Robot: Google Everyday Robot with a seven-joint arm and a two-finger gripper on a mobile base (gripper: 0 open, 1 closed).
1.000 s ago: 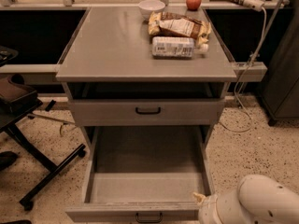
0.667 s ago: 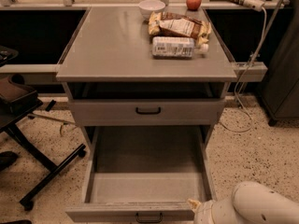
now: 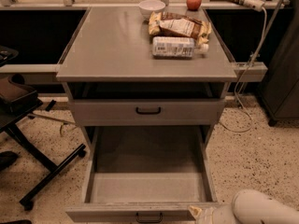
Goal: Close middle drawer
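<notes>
The middle drawer (image 3: 145, 186) of the grey metal cabinet is pulled far out. Its deep grey tray looks empty, and its flat front with the small black handle (image 3: 149, 217) lies at the bottom edge of the view. My gripper (image 3: 195, 213) is at the right end of that drawer front, at or just past its top corner. The white arm (image 3: 261, 210) comes in from the bottom right. The upper drawer (image 3: 147, 111), with a black handle, sits only slightly out above it. The lowest drawer is out of view.
On the cabinet top (image 3: 112, 45) are a white bowl (image 3: 152, 6), a red apple (image 3: 194, 2), snack bags (image 3: 180, 27) and a lying bottle (image 3: 174, 46). A black chair with its base (image 3: 28, 171) stands at the left. A cable (image 3: 243, 101) hangs at the right.
My arm and gripper have sunk lower in the view, staying by the right end of the open drawer's front. The drawer has not visibly moved.
</notes>
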